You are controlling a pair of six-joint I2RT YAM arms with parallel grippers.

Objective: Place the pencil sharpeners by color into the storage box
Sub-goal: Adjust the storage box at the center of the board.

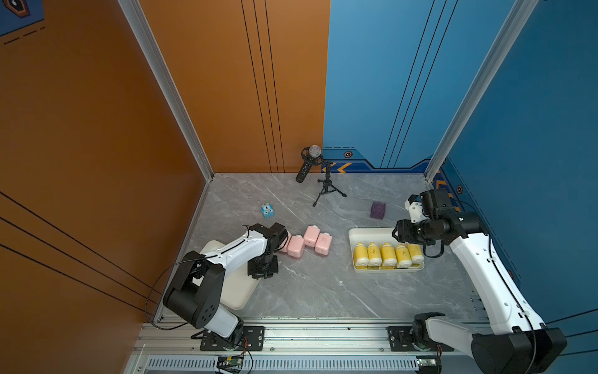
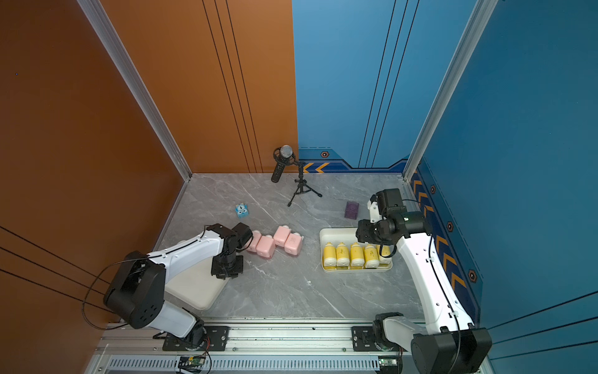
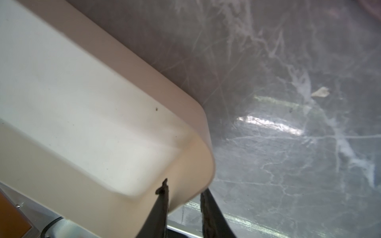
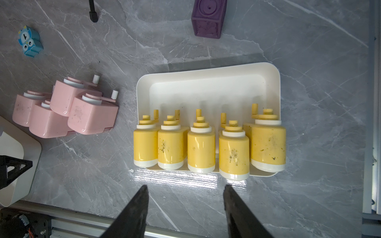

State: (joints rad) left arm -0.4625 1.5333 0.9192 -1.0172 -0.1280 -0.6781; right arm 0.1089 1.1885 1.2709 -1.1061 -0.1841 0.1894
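Several pink pencil sharpeners (image 1: 310, 241) (image 2: 278, 241) (image 4: 90, 115) lie clustered on the grey marble table. A row of several yellow pencil sharpeners (image 1: 388, 255) (image 2: 356, 255) (image 4: 201, 148) lies in a cream storage box (image 1: 369, 231) (image 4: 206, 82) on the right. A second cream storage box (image 1: 238, 291) (image 3: 82, 103) sits under my left arm with nothing showing in it. My left gripper (image 3: 184, 186) (image 1: 262, 270) is closing on this box's corner wall, one finger inside and one outside. My right gripper (image 4: 185, 187) (image 1: 399, 234) hangs open above the yellow row, holding nothing.
A small blue cube with cartoon eyes (image 1: 268, 210) (image 4: 31, 41) and a dark purple cube (image 1: 377, 209) (image 4: 208, 20) stand further back. A microphone on a tripod (image 1: 326, 181) stands by the back wall. Walls enclose three sides and a metal rail (image 1: 323, 333) runs along the front.
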